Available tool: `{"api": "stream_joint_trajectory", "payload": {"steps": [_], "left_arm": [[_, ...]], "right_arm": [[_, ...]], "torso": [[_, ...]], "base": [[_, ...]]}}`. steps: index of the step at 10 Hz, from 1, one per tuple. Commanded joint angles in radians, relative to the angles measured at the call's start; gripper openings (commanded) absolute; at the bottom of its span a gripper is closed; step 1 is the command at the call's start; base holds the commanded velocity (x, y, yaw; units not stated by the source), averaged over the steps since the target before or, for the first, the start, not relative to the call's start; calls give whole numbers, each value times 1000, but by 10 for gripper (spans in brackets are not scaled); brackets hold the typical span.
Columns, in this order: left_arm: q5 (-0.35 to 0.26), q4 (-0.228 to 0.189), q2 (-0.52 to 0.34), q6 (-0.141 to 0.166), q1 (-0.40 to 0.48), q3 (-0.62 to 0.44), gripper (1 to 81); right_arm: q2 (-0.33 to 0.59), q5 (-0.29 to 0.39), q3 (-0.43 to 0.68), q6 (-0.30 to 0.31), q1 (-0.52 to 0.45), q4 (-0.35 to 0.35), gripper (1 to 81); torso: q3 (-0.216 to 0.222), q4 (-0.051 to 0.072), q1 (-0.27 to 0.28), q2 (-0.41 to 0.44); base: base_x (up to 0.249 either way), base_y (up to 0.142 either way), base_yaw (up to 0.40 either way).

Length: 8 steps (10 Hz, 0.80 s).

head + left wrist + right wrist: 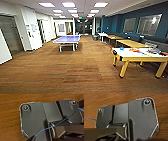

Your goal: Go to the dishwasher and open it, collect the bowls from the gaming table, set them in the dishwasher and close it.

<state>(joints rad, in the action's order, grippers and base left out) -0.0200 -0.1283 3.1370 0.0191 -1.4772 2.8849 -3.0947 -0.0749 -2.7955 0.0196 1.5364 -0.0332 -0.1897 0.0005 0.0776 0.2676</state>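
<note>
1. Brown wood-patterned flooring (75, 67) runs from my near edge down a long hall toward the far end, lit by rows of square ceiling panels (68, 4).
2. At the near right stands the long white-topped gaming table with yellow legs and frame (130, 53); it is the surface that carries the task's things.
3. On that surface, near its far left corner, sits a small bright blue round bowl (121, 48). Beside it to the right lie blurred orange and mixed-coloured items (135, 50) that I cannot identify, and I cannot pick out a second bowl among them.
4. Farther down the right side, yellow wood-topped tables (131, 43) line a dark teal wall with framed windows (150, 23).
5. Toward the middle left, well apart from the gaming table, stands a blue table-tennis table with pale legs (67, 39).
6. White walls and doorways (32, 30) run along the left.
7. My left wrist view shows my own dark plate hanging above the brown floor (10, 119), with a thin blue cable (60, 122) crossing it.
8. My right wrist view shows the same kind of plate over the floor.
9. I cannot tell whether either end effector is released or clenched.
</note>
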Motion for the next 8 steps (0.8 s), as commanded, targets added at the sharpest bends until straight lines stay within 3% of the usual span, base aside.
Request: {"api": "stream_joint_trajectory", "payload": {"steps": [1,8], "left_arm": [[-49,-5,6,-10,54,-1,811],[-51,-7,9,-10,53,-1,811]], "right_arm": [[-3,50,4,-1,-54,-1,811],[-3,50,4,-1,-54,-1,811]], "torso": [[0,0,0,0],[0,0,0,0]], "base": [[253,0,0],[253,0,0]]}}
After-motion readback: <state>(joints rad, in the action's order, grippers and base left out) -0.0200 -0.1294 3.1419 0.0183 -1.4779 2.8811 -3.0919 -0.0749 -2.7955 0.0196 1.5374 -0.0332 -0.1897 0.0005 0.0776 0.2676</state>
